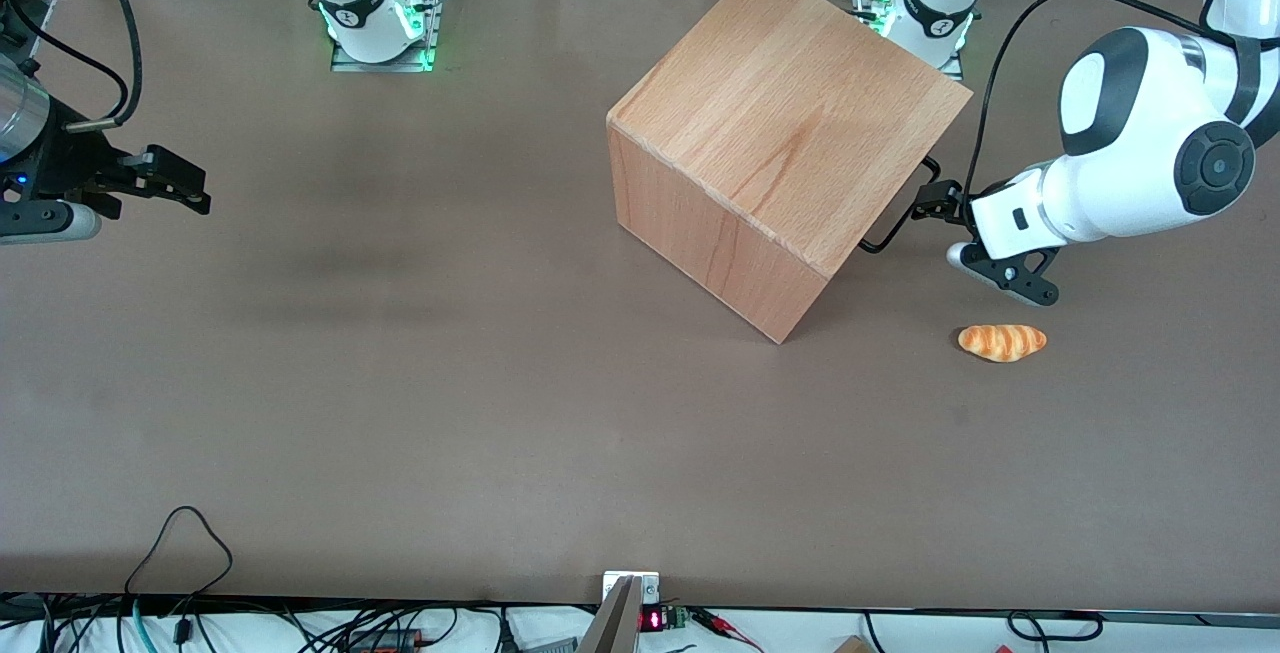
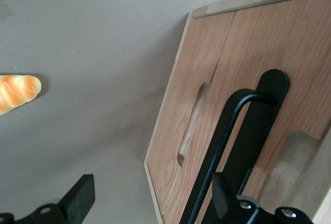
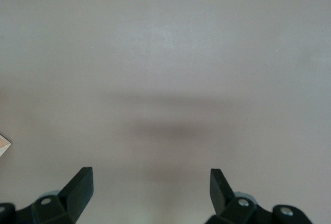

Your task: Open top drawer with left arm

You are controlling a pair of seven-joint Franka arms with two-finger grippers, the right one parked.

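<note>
The wooden cube cabinet stands on the table, turned at an angle. Its drawer fronts face the working arm's end of the table and are hidden in the front view, where only the black bar handle sticks out. The left wrist view shows the top drawer front with the handle, looking shut and level with the panel beside it. The left arm's gripper is at the handle. It is open, with the bar between its fingers, close to one finger.
A toy bread roll lies on the table nearer the front camera than the gripper, and also shows in the left wrist view. The panel beside the top drawer has a cut-out grip. The arm bases stand at the table's back edge.
</note>
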